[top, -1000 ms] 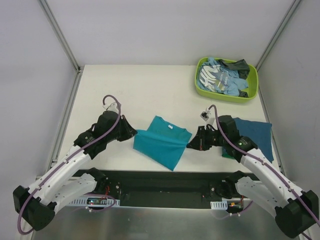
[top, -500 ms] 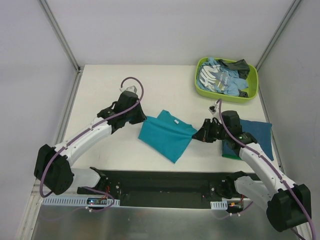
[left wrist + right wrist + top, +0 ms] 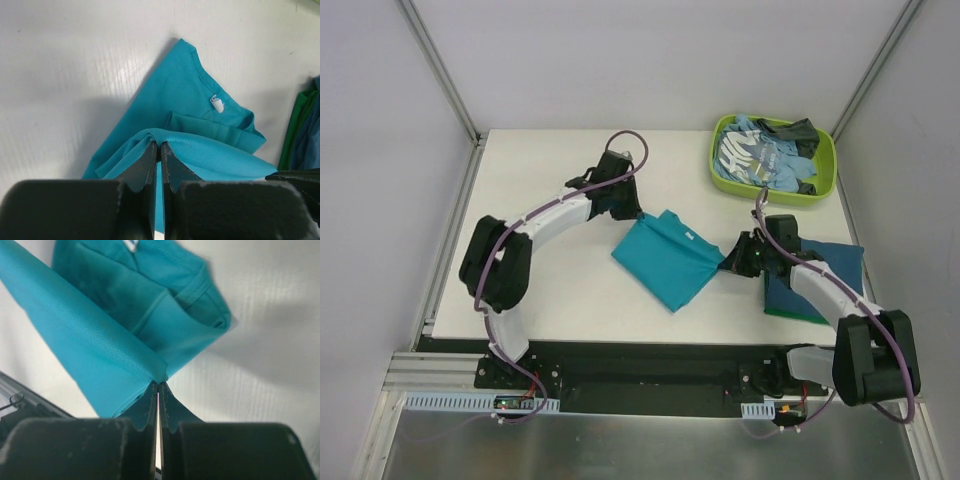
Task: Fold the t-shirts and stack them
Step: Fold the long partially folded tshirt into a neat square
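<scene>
A bright teal t-shirt point(image 3: 670, 258) is partly folded in the middle of the white table. My left gripper point(image 3: 632, 212) is shut on its far-left edge; the pinched cloth shows in the left wrist view point(image 3: 200, 155). My right gripper point(image 3: 732, 262) is shut on its right corner, seen in the right wrist view point(image 3: 110, 365). The cloth is stretched between them, raised off the table. A folded dark blue-teal shirt point(image 3: 830, 270) lies on a green one point(image 3: 782, 308) at the right, under my right arm. More shirts, light blue printed point(image 3: 750, 158) and dark grey point(image 3: 800, 132), fill the tub.
A lime-green plastic tub point(image 3: 823, 185) stands at the far right corner. Grey walls and metal frame posts point(image 3: 440, 70) bound the table. The black mounting rail point(image 3: 640, 365) runs along the near edge.
Both grippers have carried the teal shirt away from the near edge and to the right, toward the stack. The left arm has stretched far out; the right has moved slightly out and to the right.
</scene>
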Robot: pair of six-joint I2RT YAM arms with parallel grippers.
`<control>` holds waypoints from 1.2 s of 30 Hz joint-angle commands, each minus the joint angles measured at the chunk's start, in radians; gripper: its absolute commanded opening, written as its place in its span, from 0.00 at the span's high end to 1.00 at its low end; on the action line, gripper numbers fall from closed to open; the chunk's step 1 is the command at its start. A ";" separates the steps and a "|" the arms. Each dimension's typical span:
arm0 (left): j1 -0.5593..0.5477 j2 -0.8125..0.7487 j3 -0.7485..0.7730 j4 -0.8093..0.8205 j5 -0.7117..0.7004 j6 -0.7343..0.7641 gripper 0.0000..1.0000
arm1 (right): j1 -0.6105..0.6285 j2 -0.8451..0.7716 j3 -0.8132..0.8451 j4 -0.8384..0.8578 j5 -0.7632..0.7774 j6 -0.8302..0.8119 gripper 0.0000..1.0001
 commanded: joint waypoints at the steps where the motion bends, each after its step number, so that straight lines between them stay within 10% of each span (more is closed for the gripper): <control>1: 0.028 0.144 0.147 0.027 0.059 0.054 1.00 | -0.042 0.092 0.031 0.049 0.099 0.001 1.00; 14: 0.036 0.436 0.322 0.022 0.259 0.036 1.00 | -0.060 0.281 0.086 0.081 0.170 0.009 1.00; 26: 0.017 -0.061 -0.369 0.022 0.181 -0.066 1.00 | 0.020 0.176 0.000 0.012 0.027 -0.025 1.00; 36: -0.053 -0.288 -0.370 0.020 0.130 -0.075 1.00 | 0.035 -0.052 -0.005 -0.052 0.043 -0.048 0.99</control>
